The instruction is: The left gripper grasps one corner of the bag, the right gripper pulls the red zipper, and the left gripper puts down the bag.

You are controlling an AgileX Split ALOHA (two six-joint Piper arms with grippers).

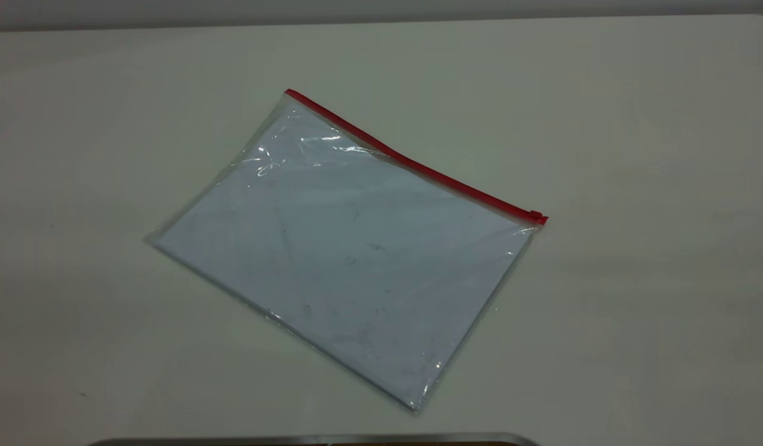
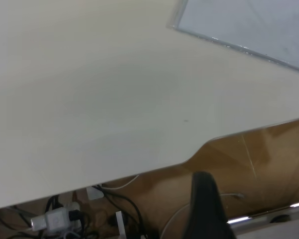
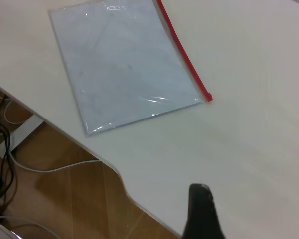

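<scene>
The bag (image 1: pixel 341 254) lies flat on the white table, a clear pouch with a pale sheet inside. The red zipper (image 1: pixel 412 162) runs along its far long edge, with the small slider (image 1: pixel 535 215) at the right end. Neither gripper shows in the exterior view. The left gripper (image 2: pixel 204 204) shows as a black tip beyond the table's edge, well apart from the bag's corner (image 2: pixel 249 25). The right gripper (image 3: pixel 202 211) shows as a black tip over the table near its edge, well away from the bag (image 3: pixel 124 64) and the zipper (image 3: pixel 184 57). Nothing is held.
The white table (image 1: pixel 635 186) spreads all round the bag. Its edge has a curved notch (image 2: pixel 199 149). Below it are a wooden floor and cables with a plug (image 2: pixel 55 219). A metal rim (image 1: pixel 307 440) lies along the exterior view's bottom edge.
</scene>
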